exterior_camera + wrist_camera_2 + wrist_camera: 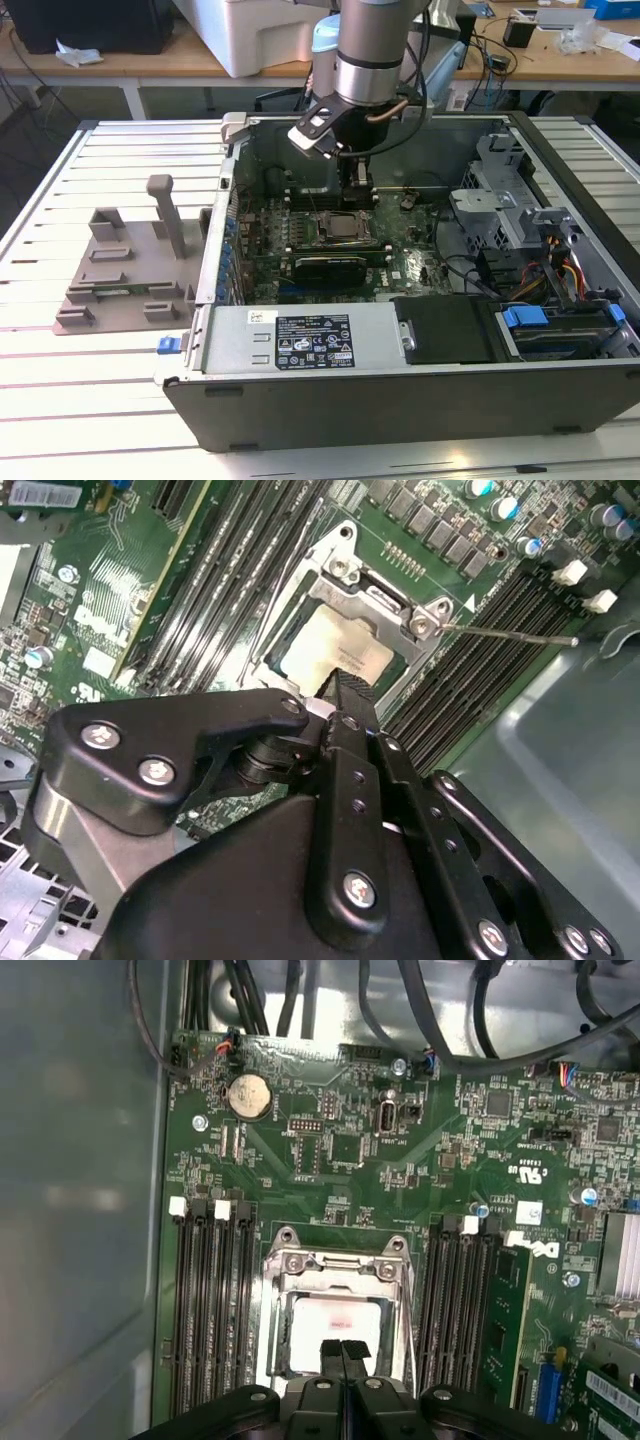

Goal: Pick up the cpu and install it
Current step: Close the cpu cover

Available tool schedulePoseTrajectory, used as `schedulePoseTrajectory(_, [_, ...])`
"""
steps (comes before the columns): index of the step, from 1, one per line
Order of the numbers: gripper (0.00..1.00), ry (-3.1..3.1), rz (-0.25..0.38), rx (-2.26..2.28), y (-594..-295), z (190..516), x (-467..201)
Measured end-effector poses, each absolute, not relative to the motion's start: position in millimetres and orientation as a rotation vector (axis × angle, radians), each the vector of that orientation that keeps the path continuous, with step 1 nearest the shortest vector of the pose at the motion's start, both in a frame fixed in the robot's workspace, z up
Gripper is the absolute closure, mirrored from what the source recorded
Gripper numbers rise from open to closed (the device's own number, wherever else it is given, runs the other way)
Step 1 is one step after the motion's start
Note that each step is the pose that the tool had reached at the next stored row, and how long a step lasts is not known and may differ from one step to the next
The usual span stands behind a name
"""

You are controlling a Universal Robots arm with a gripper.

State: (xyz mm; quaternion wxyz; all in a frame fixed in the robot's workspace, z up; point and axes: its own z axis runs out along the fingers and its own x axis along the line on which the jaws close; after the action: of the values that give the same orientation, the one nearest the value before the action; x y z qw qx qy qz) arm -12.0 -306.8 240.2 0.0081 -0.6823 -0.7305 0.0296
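The cpu (335,1322) is a pale silver square lying flat inside the metal-framed socket (335,1260) on the green motherboard (330,1150). It also shows in the second wrist view as the cpu (340,652) and in the exterior view as the cpu (343,228). My gripper (343,1352) hangs just above it inside the open computer case, its black fingertips pressed together with nothing between them. In the second wrist view the gripper (345,687) overlaps the chip's near edge. The gripper (359,188) hangs a little behind the socket in the exterior view.
Memory slots (210,1300) flank the socket on both sides. A thin socket lever (510,636) sticks out sideways. The case wall (80,1210) stands close by. A drive cage (500,205) and cables fill the exterior view's right. A grey fixture (130,270) sits outside the case.
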Motion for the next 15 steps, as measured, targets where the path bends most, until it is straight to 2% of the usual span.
schedulePoseTrajectory(15, [0.89, -2.283, 0.093, -2.132, -306.8, 207.3, -48.7])
